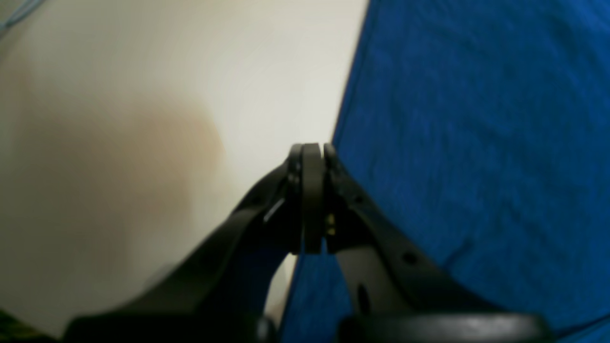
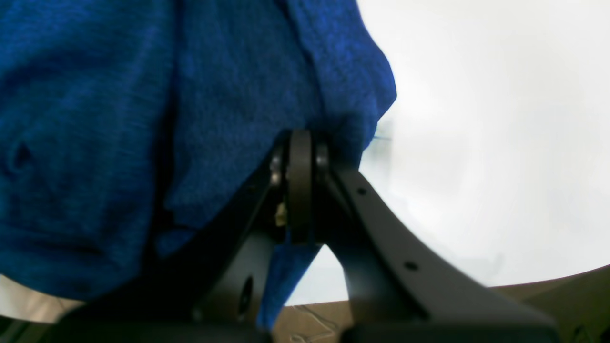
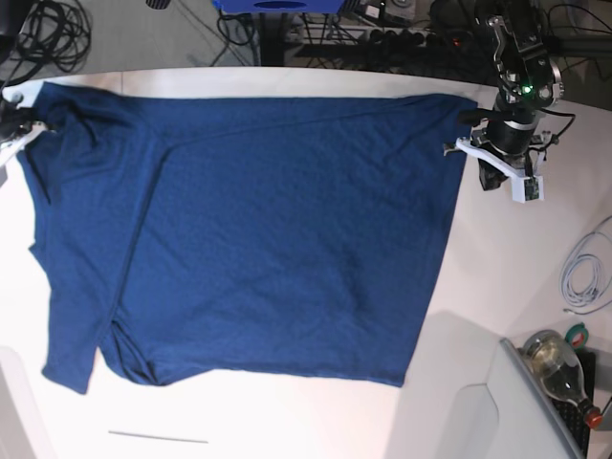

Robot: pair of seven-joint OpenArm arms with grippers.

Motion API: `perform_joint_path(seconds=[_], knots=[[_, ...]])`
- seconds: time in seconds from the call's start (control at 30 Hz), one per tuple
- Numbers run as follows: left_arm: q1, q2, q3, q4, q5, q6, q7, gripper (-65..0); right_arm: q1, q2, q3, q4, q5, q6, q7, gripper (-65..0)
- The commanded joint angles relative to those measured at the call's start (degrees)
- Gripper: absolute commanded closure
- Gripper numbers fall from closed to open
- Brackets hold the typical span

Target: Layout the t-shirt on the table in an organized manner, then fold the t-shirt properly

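Observation:
The dark blue t-shirt [image 3: 268, 229] lies spread flat over the white table [image 3: 287, 421], with its short sleeves at the left. At the left edge of the base view my right gripper [image 3: 17, 129] is shut above a bunched fold of the t-shirt [image 2: 214, 95]. In its wrist view the right gripper [image 2: 300, 136] has cloth lying below its fingers. My left gripper [image 3: 464, 143] sits at the t-shirt's far right corner. Up close the left gripper [image 1: 312, 150] is shut right on the hem of the t-shirt [image 1: 476, 143], with bare table [image 1: 190, 95] to its left.
A coiled white cable [image 3: 583, 277] lies at the right table edge. A glass bottle [image 3: 559, 368] and a tape roll [image 3: 577, 335] sit below it, off the tabletop. Dark cables [image 3: 48, 29] trail on the floor behind. A thin dark seam [image 3: 158, 438] marks the near tabletop.

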Motion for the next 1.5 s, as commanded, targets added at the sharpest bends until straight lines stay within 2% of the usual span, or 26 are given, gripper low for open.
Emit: perform_joint_path(seconds=[0.0, 0.1, 0.27, 0.43, 0.57, 0.63, 0.73, 0.83, 0.87, 0.97, 1.0, 1.07, 1.3, 1.47], knots=[[-0.11, -0.39, -0.06, 0.88, -0.35, 0.31, -1.24, 0.0, 0.26, 1.42, 0.28, 0.43, -0.14, -0.78, -0.28, -0.3], [-0.73, -0.39, 1.61, 0.88, -0.35, 0.31, -1.24, 0.0, -0.09, 1.69, 0.55, 0.78, -0.14, -2.45, -0.19, -0.2], [-0.64, -0.30, 4.86, 1.41, -0.35, 0.31, -1.24, 0.0, -1.67, 0.72, 0.46, 6.58, 0.03, -2.36, 0.16, -0.2], [2.70, -0.30, 4.77, 3.43, -0.88, 0.31, -1.24, 0.0, -5.45, -3.59, 2.75, 20.38, 0.21, -2.36, 0.60, -0.3], [7.63, -0.13, 1.08, 5.36, -2.73, 0.22, -1.51, 0.0, -7.30, -10.97, 9.95, 29.08, 0.21, -2.28, 2.36, -1.5], [9.74, -0.48, -2.61, 5.10, -8.35, 0.22, -1.59, 0.0, -7.56, -13.08, 11.89, 30.58, 0.21, -2.28, 2.62, -8.9], [11.85, -1.09, -9.03, 3.34, -17.58, -0.75, -1.24, 0.0, -8.27, -13.78, 12.33, 30.32, 0.21, -2.28, 2.53, -24.2], [14.13, -3.56, -12.20, 0.70, -24.88, -7.34, -1.24, 0.0, -9.67, -14.05, 11.71, 30.40, 0.21, -2.28, 2.53, -37.4], [14.75, -4.00, -12.81, -0.18, -26.29, -9.01, -1.24, -6.1, -9.76, -14.05, 11.71, 30.23, 0.21, -2.28, 2.53, -39.6], [15.36, -4.26, -13.16, -2.55, -26.20, -13.05, -1.24, -36.9, -9.94, -14.05, 12.24, 29.79, 0.21, -2.28, 2.53, -40.4], [15.19, -4.26, -13.07, -3.96, -26.02, -14.20, -1.24, -44.9, -9.94, -14.05, 12.24, 29.52, 0.21, -2.28, 2.62, -40.4], [14.83, -4.17, -13.07, -6.59, -26.02, -15.43, -1.51, -55.1, -9.76, -14.05, 12.24, 28.82, 0.21, -2.28, 2.62, -40.4], [11.85, -3.82, -12.99, -12.40, -26.02, -18.42, -1.51, -56.1, -9.67, -14.05, 12.33, 28.03, 0.21, -2.28, 2.62, -40.4], [10.26, -3.38, -12.63, -14.42, -26.02, -18.50, -1.24, -55.9, -9.85, -14.05, 12.33, 27.94, 0.21, -2.28, 2.62, -40.4]])
